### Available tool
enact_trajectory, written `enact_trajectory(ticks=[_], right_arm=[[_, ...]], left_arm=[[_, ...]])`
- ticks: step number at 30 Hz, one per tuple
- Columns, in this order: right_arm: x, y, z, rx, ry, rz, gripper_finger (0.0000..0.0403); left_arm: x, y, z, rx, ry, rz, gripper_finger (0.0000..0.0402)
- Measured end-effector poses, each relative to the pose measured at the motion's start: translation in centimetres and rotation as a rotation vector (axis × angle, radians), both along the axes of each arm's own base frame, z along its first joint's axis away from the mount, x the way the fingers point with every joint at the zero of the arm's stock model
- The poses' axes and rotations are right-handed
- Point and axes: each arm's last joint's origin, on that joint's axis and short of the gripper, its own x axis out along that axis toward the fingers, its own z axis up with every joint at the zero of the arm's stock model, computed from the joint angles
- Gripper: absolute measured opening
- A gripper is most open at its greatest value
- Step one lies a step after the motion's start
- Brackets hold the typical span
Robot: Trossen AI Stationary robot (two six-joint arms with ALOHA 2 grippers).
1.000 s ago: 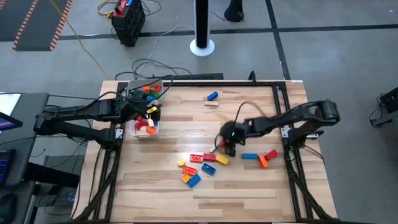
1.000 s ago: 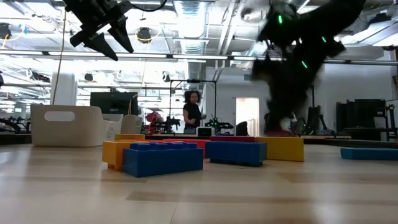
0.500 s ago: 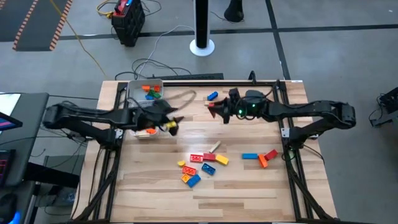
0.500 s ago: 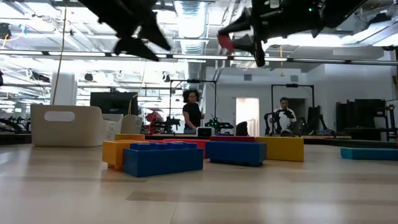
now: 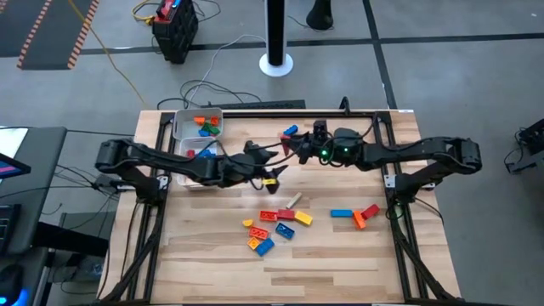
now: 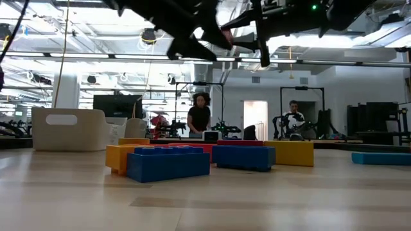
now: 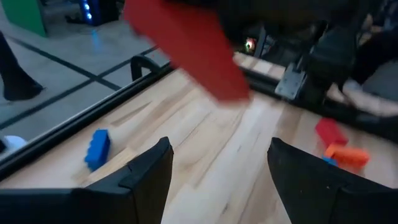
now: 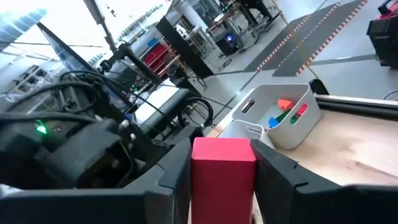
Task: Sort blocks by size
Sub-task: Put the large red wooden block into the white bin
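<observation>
The red block [image 8: 224,171], clamped between the right end effector [image 5: 293,151]'s fingers above the table [image 5: 340,255]'s twelve o'clock half, hangs just at three o'clock of the left end effector [image 5: 270,164], whose fingers stand wide and empty, facing it.

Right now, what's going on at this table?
The right gripper holds a red block in the air over the far middle of the table. The left gripper is open and reaching toward it from the side of the white trays, looking like a handover. One tray already holds several blocks. More blocks lie loose near the table's middle, a few more to the right and a blue one near the far edge.
</observation>
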Motion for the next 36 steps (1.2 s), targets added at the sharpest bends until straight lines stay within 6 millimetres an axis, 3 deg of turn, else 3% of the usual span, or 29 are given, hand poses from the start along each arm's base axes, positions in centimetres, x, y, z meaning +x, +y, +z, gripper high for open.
enact_trajectory(ticks=[8,16,24,36], right_arm=[[0.1,0.9,-0.1,-0.023,0.024,-0.058,0.0154],[-0.3,0.7,0.1,-0.054,0.047,-0.089,0.0154],[-0.2,1.0,-0.1,-0.039,0.057,0.008,0.0154],[-0.4,-0.3,0.1,-0.117,0.046,0.296,0.0154]], left_arm=[[3.0,0.6,1.2,-0.089,-0.077,0.118,0.0249],[2.9,0.7,1.1,-0.117,-0.06,0.162,0.0249],[2.8,0.6,1.3,-0.036,-0.016,0.133,0.0249],[3.3,0.8,1.4,-0.153,-0.032,-0.159,0.0249]])
